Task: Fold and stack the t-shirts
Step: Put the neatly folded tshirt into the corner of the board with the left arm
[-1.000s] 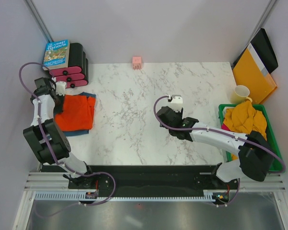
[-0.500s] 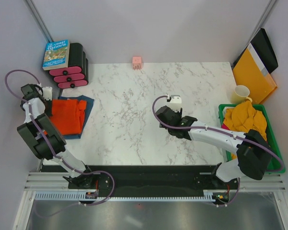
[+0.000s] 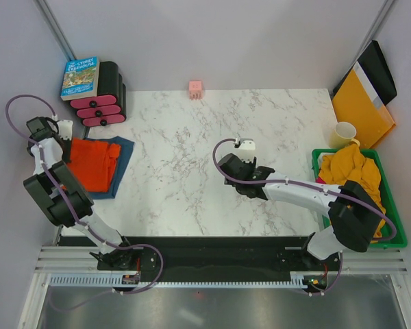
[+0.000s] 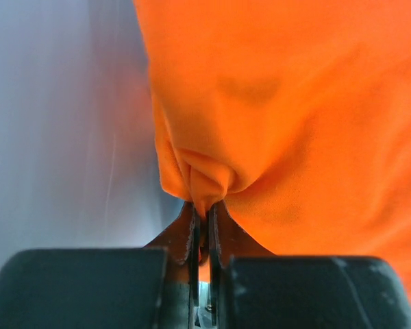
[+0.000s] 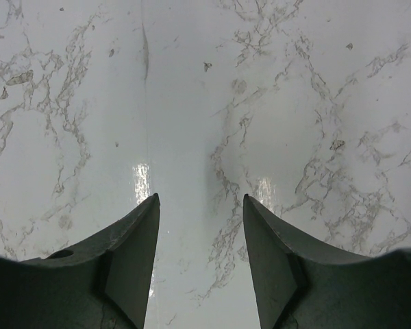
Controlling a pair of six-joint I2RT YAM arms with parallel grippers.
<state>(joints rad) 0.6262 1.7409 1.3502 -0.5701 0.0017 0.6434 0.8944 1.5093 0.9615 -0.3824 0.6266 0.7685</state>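
From above, the left hand (image 3: 69, 139) now sits farther out at the counter's (image 3: 185, 130) left edge than a second ago. It has drawn the orange-red t-shirt (image 3: 92, 163) along with it, so more of the dark teal t-shirt (image 3: 123, 156) beneath lies uncovered on the right. The right hand (image 3: 240, 161) has crept slightly left over bare marble near the middle. A mustard-yellow t-shirt (image 3: 349, 168) lies crumpled in the green tray (image 3: 392, 205) at the right edge, beside a cream mug (image 3: 344, 133) and a stiff yellow-orange folder (image 3: 362, 106). A book (image 3: 80, 77) rests on black-and-pink blocks (image 3: 104, 103) at the far left. The left wrist view shows what the overhead one cannot: the left hand (image 4: 204, 209) has its jaws pressed together on a puckered fold of the soft, matte orange-red t-shirt (image 4: 294, 123), which fills most of the picture. In the right wrist view the right hand (image 5: 200, 205) stands moderately wide with nothing between its dark tapered fingers (image 5: 133, 260), above the glossy, grey-veined counter (image 5: 205, 82).
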